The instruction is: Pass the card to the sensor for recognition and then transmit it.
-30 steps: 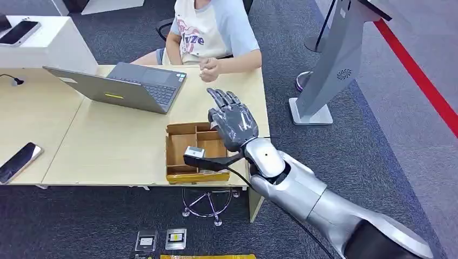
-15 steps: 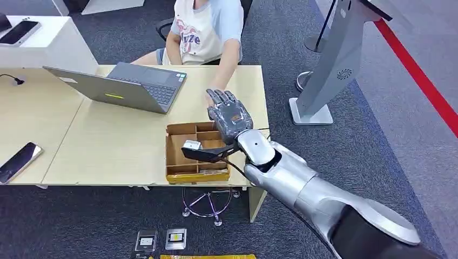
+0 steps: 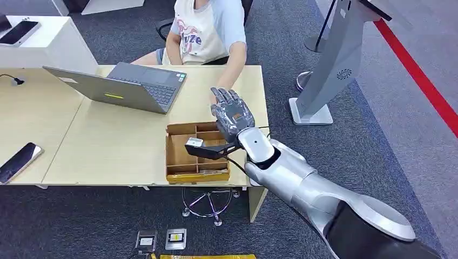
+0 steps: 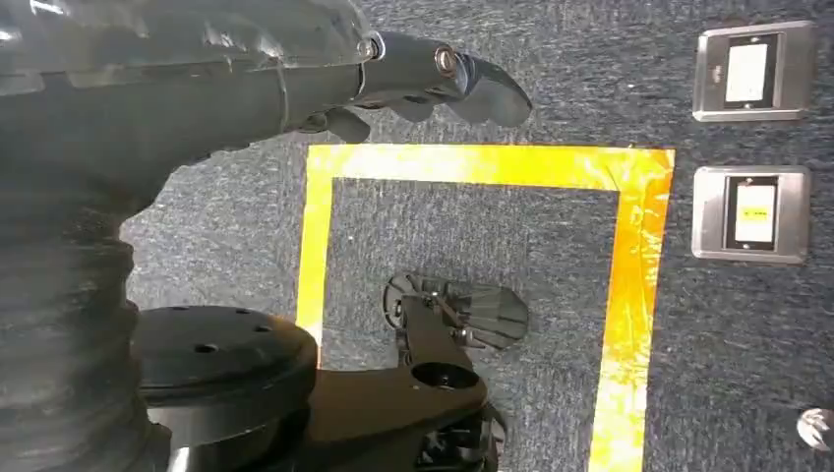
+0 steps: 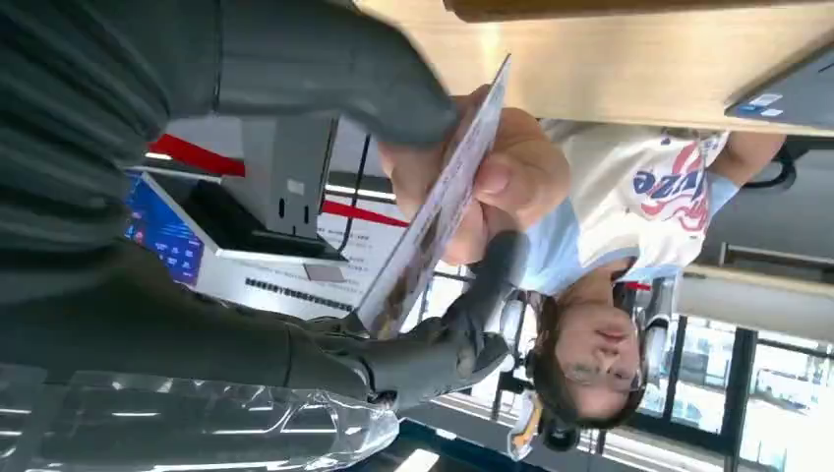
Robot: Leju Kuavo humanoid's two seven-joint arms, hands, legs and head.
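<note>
- Head view: silver right arm reaching over the pale wooden table (image 3: 108,140) toward its far right corner, dark grey right hand (image 3: 233,114) raised palm-down with fingers spread, just past the brown wooden compartment tray (image 3: 178,154) at the near right edge. Person in a white printed T-shirt (image 3: 208,29) seated behind the far edge, one arm stretched to the robot's palm. Grey open laptop (image 3: 127,86) further left along the far edge.
- Left wrist view: left hand (image 4: 433,84) hanging over dark carpet, fingers loosely curled, holding nothing.
- Right wrist view: thin printed card (image 5: 438,202) standing edge-on between the right hand's thumb and fingers, pinched at its far end by the person's hand (image 5: 506,182). Cannot tell whether the robot's fingers truly grip it.
- Likely step: handover of the card.
- Next: letting go of the card, leaving it to the person.
</note>
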